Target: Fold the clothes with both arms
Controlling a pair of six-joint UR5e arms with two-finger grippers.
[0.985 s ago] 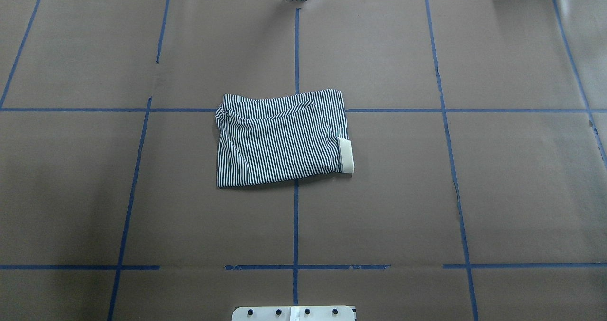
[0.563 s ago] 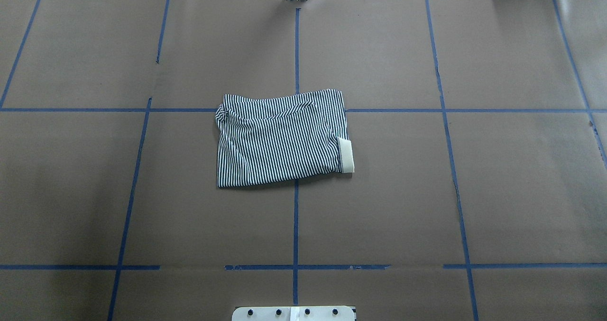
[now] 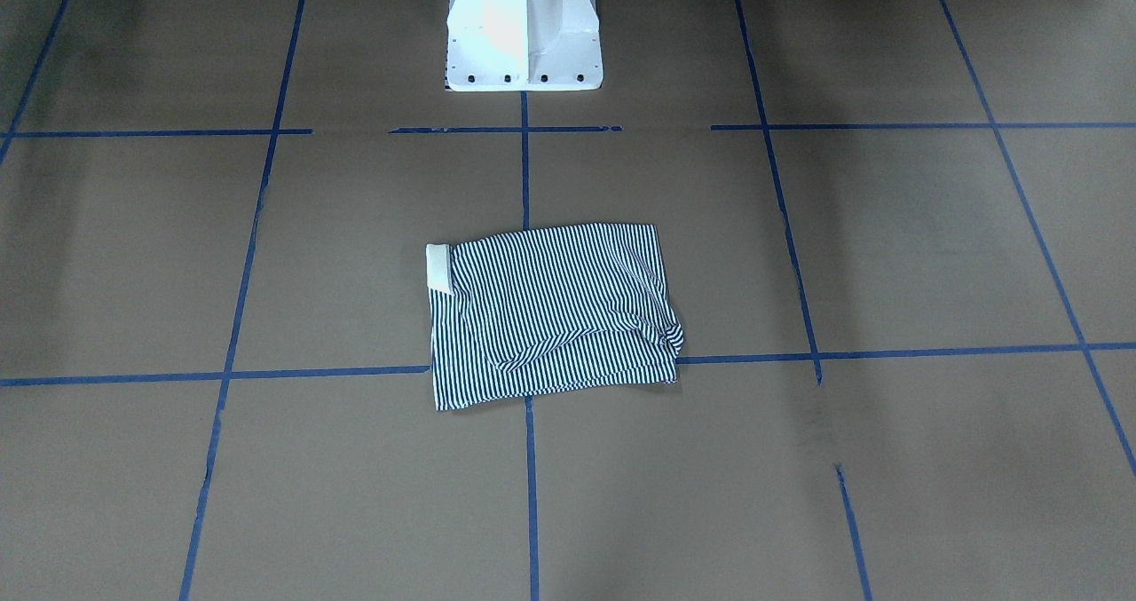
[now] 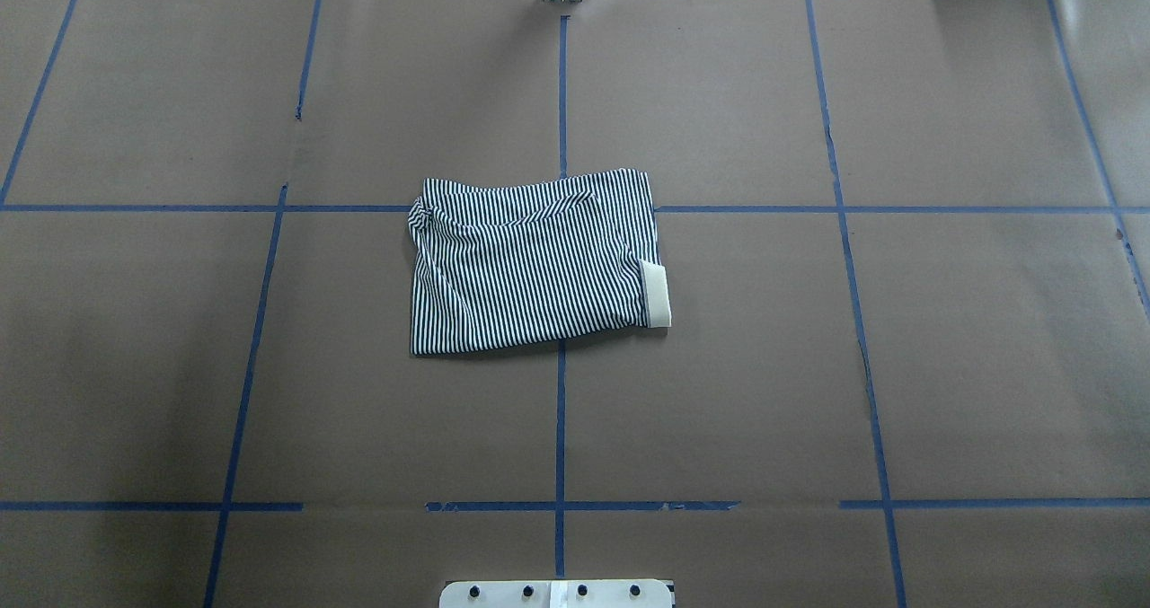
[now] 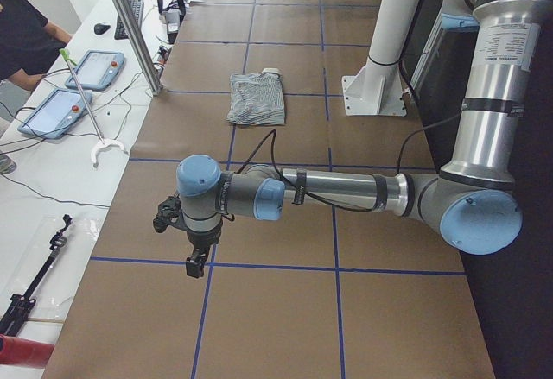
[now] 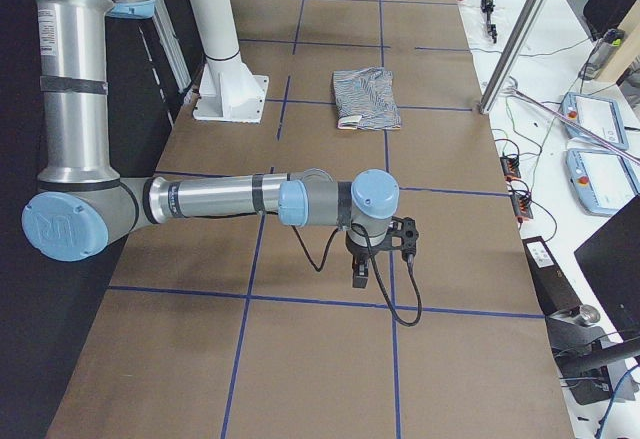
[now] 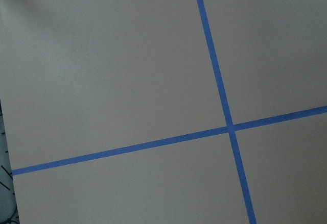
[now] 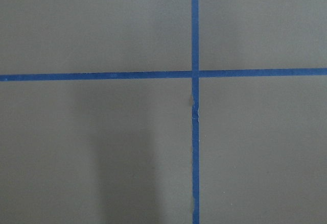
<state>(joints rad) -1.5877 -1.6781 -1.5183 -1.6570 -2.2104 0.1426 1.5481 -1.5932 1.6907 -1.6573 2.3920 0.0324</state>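
Well, polo shirt [image 4: 535, 262]: folded into a compact rectangle, lying flat mid-surface over a crossing of tape lines [image 4: 561, 428]; cream collar [image 4: 657, 295] shows at the edge toward my right.
Surface [image 4: 943, 365]: brown paper with a blue tape grid.
Left arm [image 5: 346, 191]: stretched high over the surface, well apart from the shirt; left jaws point down, spread or pressed together I cannot tell.
Right arm [image 6: 215, 199]: likewise at the opposite end; right jaws point down, state I cannot tell.
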